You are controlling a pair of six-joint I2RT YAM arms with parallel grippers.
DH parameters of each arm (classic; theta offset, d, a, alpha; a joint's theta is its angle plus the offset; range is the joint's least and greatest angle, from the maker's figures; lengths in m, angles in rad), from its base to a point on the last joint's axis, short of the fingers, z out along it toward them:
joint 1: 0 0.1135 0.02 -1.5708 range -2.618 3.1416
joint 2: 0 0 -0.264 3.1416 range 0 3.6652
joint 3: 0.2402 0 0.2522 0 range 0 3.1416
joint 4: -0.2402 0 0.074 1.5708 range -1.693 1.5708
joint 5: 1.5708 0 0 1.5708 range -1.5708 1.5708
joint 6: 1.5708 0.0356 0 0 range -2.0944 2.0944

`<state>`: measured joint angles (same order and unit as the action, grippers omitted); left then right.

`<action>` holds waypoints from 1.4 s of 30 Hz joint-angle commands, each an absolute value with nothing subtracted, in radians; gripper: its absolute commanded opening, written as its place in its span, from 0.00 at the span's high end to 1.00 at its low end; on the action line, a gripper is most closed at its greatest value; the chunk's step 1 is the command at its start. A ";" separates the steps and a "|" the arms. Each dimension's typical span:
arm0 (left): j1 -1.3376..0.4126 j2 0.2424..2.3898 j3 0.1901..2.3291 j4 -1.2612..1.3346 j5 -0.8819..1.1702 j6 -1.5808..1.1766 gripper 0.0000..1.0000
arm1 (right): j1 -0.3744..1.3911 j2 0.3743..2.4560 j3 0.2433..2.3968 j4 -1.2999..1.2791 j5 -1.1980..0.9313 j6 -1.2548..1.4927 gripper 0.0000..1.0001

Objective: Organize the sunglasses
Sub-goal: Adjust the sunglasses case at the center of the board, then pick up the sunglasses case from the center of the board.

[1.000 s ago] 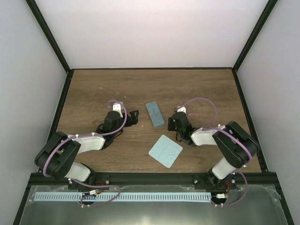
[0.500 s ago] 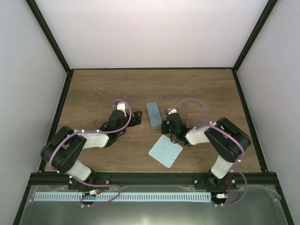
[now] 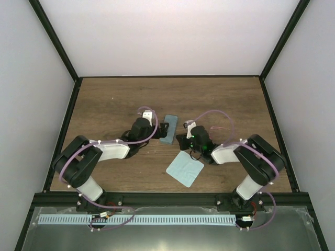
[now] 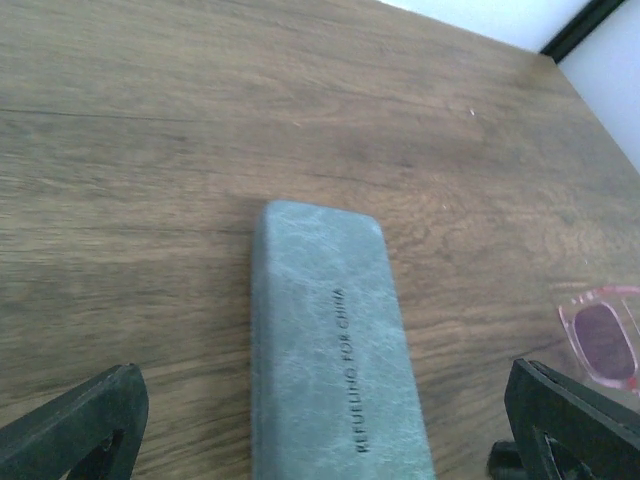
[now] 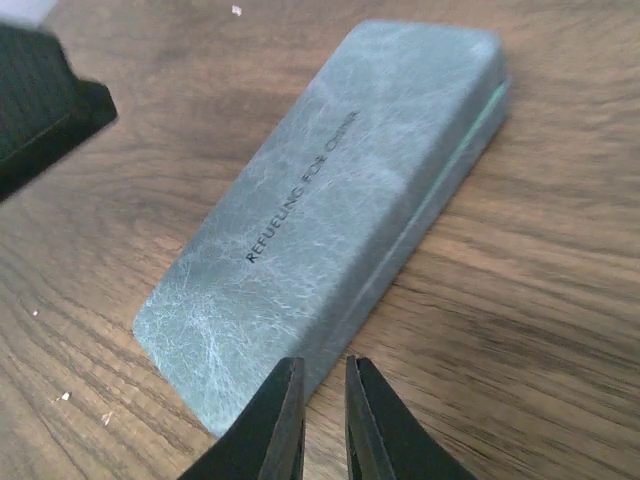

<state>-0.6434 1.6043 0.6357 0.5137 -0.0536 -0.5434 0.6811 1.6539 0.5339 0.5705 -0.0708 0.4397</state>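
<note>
Where one case [image 3: 168, 129] lies, one cloth [image 3: 185, 168] neighbours.

The case [image 3: 169, 128] blocks us between left gripper [image 4: 320, 425] and right gripper [image 5: 325, 380]; the cloth [image 3: 185, 168] lies nearside; we see bare table [image 3: 172, 97] beyond.

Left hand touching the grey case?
Apart. The left wrist view shows the left hand open, one finger on each side of the grey case, with bare table between each finger and the case.
</note>
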 commanded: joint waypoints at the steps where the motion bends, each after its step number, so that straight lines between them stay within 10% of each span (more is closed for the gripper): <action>1: -0.720 1.636 0.721 0.409 -0.130 -0.464 0.00 | 0.637 1.507 0.462 0.599 -0.052 0.445 0.87; 17: -0.775 1.853 1.034 0.058 -0.235 -0.290 0.00 | 0.618 0.961 0.266 0.419 0.126 0.426 0.78; 42: -0.778 1.900 1.068 0.024 -0.225 -0.298 0.12 | 0.617 1.012 0.290 0.390 0.131 0.428 0.72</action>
<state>-0.7761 1.9217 1.0714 0.0135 -0.2195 -0.2893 0.6231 1.0050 0.2626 0.3885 0.1074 0.4339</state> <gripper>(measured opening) 0.904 0.281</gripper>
